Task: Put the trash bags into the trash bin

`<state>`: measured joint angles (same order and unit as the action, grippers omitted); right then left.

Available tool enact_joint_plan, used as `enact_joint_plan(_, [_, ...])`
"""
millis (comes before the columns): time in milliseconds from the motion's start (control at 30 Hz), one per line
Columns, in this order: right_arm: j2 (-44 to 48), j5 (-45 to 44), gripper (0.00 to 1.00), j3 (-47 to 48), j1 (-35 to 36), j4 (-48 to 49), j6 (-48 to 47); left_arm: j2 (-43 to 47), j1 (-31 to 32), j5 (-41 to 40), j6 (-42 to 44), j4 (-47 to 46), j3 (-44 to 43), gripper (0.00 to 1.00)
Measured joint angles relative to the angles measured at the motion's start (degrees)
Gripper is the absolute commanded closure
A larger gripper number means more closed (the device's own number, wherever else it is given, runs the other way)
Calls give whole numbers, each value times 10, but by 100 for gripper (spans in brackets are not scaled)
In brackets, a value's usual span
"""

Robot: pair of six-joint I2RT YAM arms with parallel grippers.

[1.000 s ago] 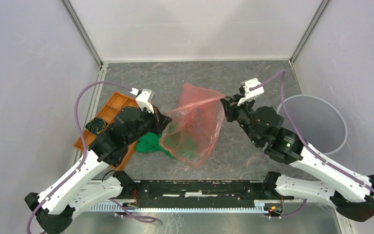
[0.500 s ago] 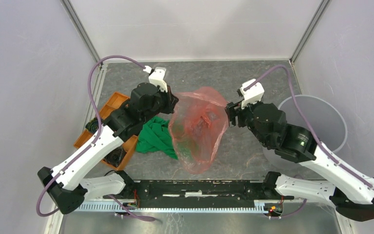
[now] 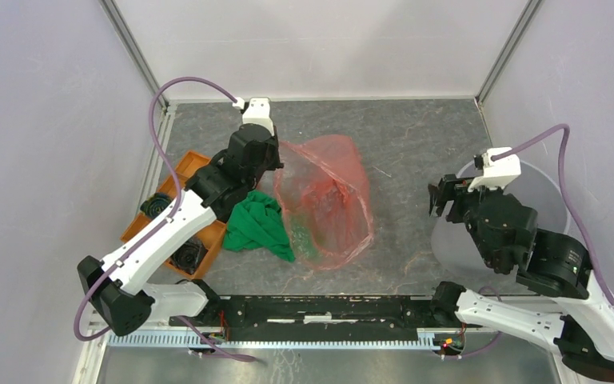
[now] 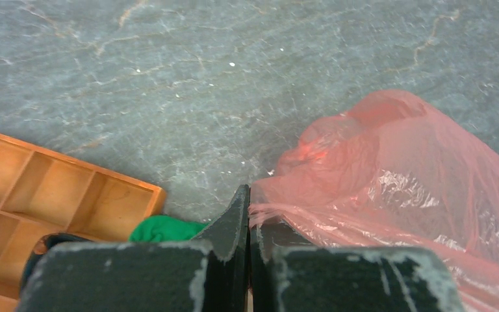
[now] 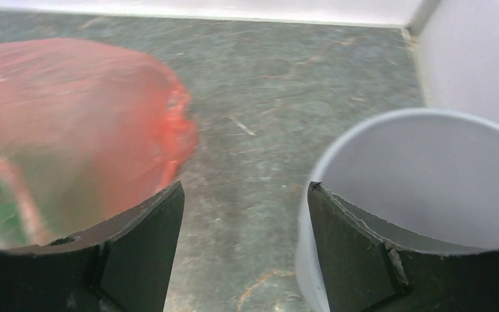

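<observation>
Left gripper [image 4: 247, 195] pinches the far-left edge of the trash bag [image 3: 325, 200] between closed fingers. The bag hangs from that gripper above mid-table, partly over the green cloth [image 3: 257, 226]. Right gripper [image 5: 245, 188] gapes wide and empty beside the trash bin [image 3: 545, 196], which stands at the table's right edge.

"Where is there open room?"
"Bare table [image 3: 412, 160] between the bag [image 3: 328, 200] and the bin [image 5: 429, 169], and all along the far wall."
"And on the left?"
"Crowded. A green cloth [image 3: 257, 228] lies against the bag, and the orange tray [image 3: 193, 170] sits just beyond it at the table's left edge."
</observation>
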<state>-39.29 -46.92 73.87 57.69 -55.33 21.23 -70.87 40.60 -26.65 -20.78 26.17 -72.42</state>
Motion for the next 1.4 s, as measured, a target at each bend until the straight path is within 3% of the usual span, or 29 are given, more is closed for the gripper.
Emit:
enact_joint_plan(233, [-25,-148,27,-10,0,-69,108,24,-4,-50,40,-14,1,98])
enact_joint_plan(400, [-22,-172,28,-105,0,-60,153,68,-5,-48,42,-52,41,98])
enact_joint_plan(533, [-79,-211,27,-121,-7,-104,207,75,-13,-32,42,-66,55,98])
enact_joint_plan(667, [-121,-212,28,-141,-70,-100,196,75,-17,-28,43,-71,61,98])
enact_joint_plan(833, [-116,-177,33,-158,-167,-44,122,75,-20,-17,43,-74,67,98])
enact_joint_plan(1000, [-120,-123,65,-160,-217,8,62,75,-21,-10,43,-76,72,98])
enact_joint_plan(1067, [-126,-96,72,-158,-222,26,35,75,-23,-9,43,-77,72,98])
enact_joint_plan(1400, [-198,231,92,-100,-225,106,-114,79,-23,4,43,-69,52,98])
